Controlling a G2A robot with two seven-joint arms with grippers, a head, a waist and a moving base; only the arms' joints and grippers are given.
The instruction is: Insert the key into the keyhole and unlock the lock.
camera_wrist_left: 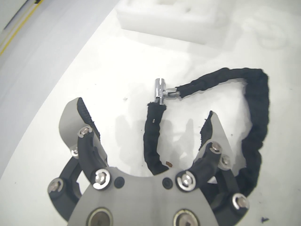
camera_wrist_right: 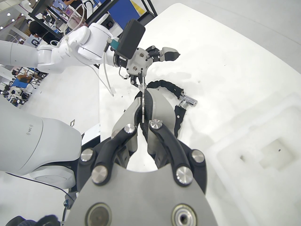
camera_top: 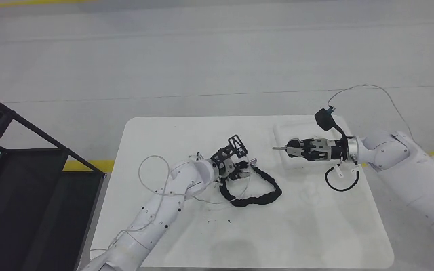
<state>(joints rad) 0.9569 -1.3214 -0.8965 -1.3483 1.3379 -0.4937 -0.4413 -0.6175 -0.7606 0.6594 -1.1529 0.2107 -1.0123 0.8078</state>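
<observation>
Lock: black fabric sleeve, chrome ends. Key silver. Table white. Foam tray white.

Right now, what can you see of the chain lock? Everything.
The chain lock is a black fabric-sleeved chain lying in a loop on the white table. Its two ends are joined at a chrome cylinder head. One sleeved end lies between the fingers of the open left tool, with no contact visible.

Spread fingers astride chain lock
</observation>
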